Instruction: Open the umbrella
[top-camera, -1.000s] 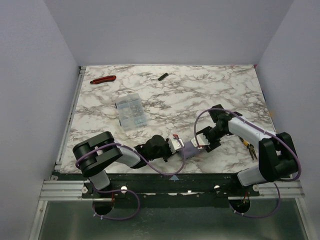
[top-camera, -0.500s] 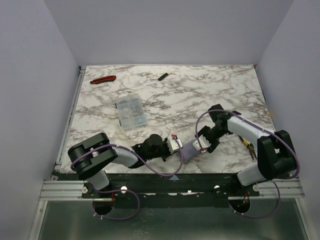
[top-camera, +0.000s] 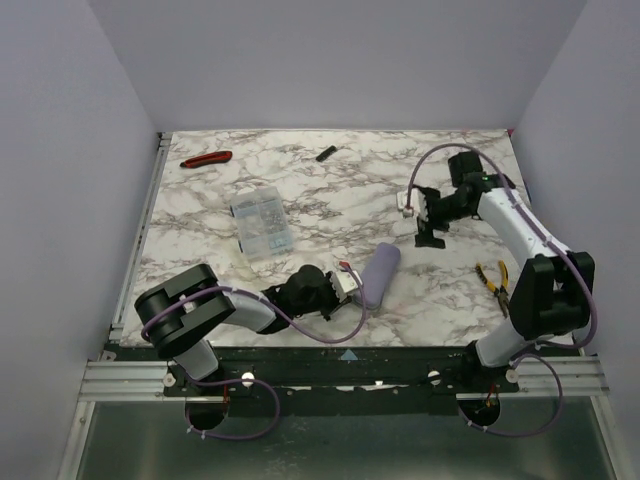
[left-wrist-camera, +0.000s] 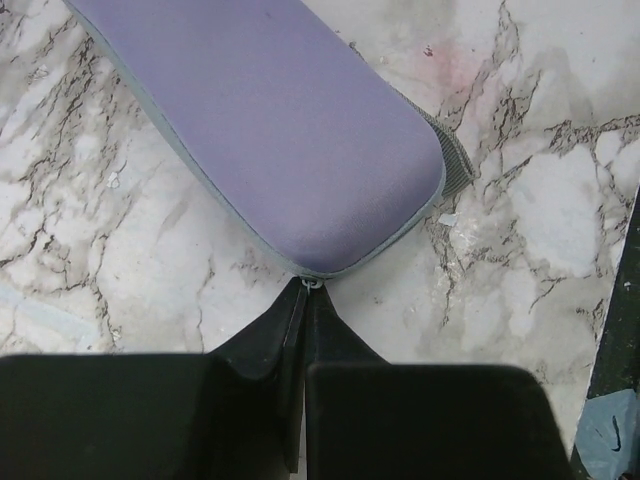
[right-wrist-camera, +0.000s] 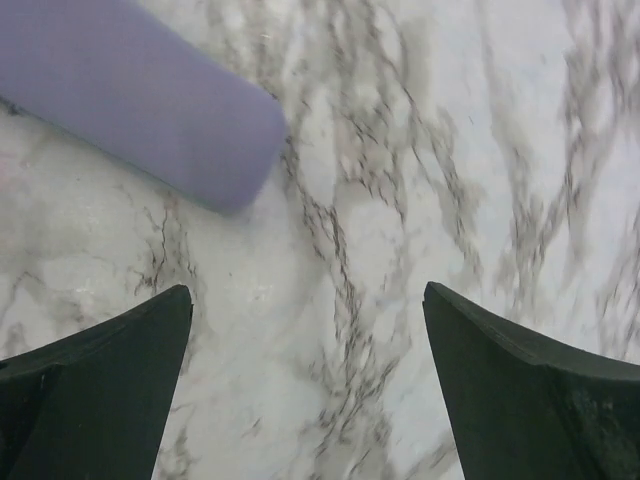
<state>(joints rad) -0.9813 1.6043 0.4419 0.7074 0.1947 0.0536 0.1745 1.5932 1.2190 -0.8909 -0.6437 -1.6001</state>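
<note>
The collapsed umbrella (top-camera: 380, 275) is a lavender pill-shaped oblong lying on the marble table near the front middle. It fills the top of the left wrist view (left-wrist-camera: 270, 130) and shows at the upper left of the right wrist view (right-wrist-camera: 150, 110). My left gripper (top-camera: 350, 286) is shut at the umbrella's near end, its fingertips (left-wrist-camera: 305, 292) pinched on the small metal zipper ring (left-wrist-camera: 312, 284). My right gripper (top-camera: 424, 214) is open and empty, up and to the right of the umbrella, over bare marble (right-wrist-camera: 310, 300).
A clear plastic box of small parts (top-camera: 261, 222) lies left of centre. A red and black tool (top-camera: 206, 158) and a small black piece (top-camera: 325, 153) lie at the back. Yellow-handled pliers (top-camera: 497, 280) lie at the right. The table's front edge is just on my side of the left gripper.
My right gripper has let go of the umbrella's right end and moved away to the back. The umbrella has swung to point away from me. The left gripper keeps its hold.
</note>
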